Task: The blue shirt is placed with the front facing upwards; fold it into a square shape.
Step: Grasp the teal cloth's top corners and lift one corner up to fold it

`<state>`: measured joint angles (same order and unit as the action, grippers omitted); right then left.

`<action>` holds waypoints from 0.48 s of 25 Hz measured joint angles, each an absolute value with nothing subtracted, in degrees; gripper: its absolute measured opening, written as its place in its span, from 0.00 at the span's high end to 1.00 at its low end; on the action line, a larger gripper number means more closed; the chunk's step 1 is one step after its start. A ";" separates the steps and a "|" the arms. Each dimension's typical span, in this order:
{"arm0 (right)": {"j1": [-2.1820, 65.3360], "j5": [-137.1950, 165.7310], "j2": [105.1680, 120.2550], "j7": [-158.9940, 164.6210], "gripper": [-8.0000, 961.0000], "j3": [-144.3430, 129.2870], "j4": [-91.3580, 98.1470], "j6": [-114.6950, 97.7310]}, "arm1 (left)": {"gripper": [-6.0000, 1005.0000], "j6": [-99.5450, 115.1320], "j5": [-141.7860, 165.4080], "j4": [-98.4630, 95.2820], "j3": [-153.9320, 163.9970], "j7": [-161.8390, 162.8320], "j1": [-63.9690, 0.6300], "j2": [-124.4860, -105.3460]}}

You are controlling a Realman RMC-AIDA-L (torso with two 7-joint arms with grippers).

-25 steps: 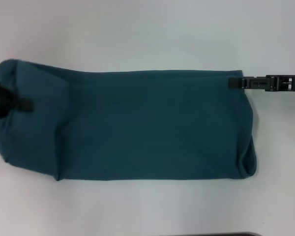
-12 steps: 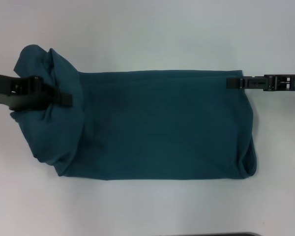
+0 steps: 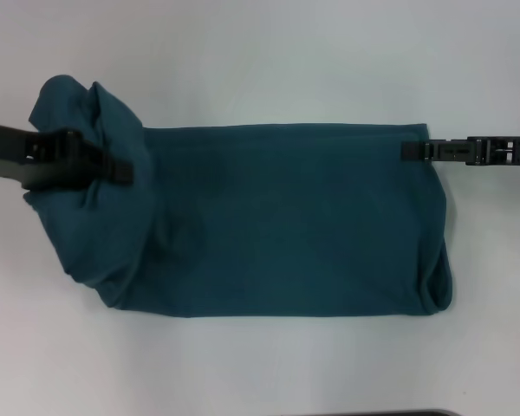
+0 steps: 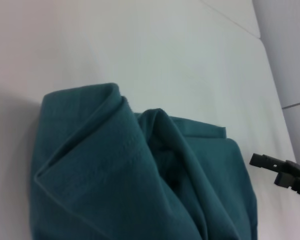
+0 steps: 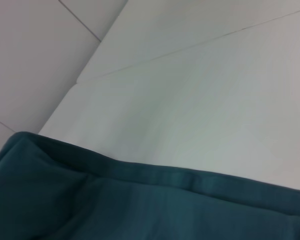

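The blue shirt (image 3: 286,221) lies as a long teal band across the white table, plain cloth facing up. My left gripper (image 3: 121,171) is shut on the shirt's left end. That end is lifted and bunched into a rounded heap (image 3: 82,130) over the band. The left wrist view shows this raised fold (image 4: 120,165) close up. My right gripper (image 3: 407,150) sits at the shirt's far right corner, and it also shows in the left wrist view as the right gripper (image 4: 282,172) beside the cloth's edge. The right wrist view shows mostly the white table, with the shirt's edge along the bottom.
The white table (image 3: 260,52) surrounds the shirt on all sides. A dark object's edge (image 3: 373,413) shows at the near side of the head view. Seam lines cross the surface (image 5: 190,45) in the right wrist view.
The left gripper has lifted the shirt's left end off the table and carried it rightward, so that end is now bunched up. The right gripper has stayed in place.
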<state>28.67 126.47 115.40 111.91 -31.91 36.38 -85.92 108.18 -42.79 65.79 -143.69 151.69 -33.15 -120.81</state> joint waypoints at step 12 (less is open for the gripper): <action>29.51 126.47 115.41 111.71 0.08 -32.82 36.38 -85.81 | 0.91 114.41 -54.41 72.08 -142.05 154.71 -36.49 -123.07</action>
<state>29.51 126.47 115.41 111.71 -32.82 36.38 -85.81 114.41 -54.41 72.08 -142.05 154.71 -36.49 -123.07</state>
